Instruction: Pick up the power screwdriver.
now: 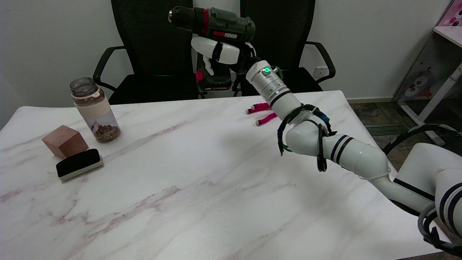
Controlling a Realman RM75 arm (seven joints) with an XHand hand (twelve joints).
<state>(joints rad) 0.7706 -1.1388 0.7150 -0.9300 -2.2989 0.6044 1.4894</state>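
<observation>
The fingers [216, 52] of the right hand [222, 54] are wrapped tight around the handle of the power screwdriver [213, 23], just under its fat body, so the tool cannot slip. The screwdriver is high in the air, far above the counter [202, 173], with its nose pointing to the left and its battery block hanging down below the hand. It stays almost level, likely because the hand grips it near the middle where the weight is even. I think the picking up is already done, since nothing of the tool touches the counter. The white arm [325, 144] reaches in from the lower right and bends up to hold it there. Behind the arm lie three pink sticks [261, 112] on the counter, close beside each other. Far off on the left are one jar [94, 110] with brown bits at the bottom, one wooden block [65, 141], and one black eraser [79, 164] lying just next to the block. Two black chairs [155, 43] stand behind the counter. So there is one screwdriver, one jar, one block, one eraser, three sticks and two chairs.
</observation>
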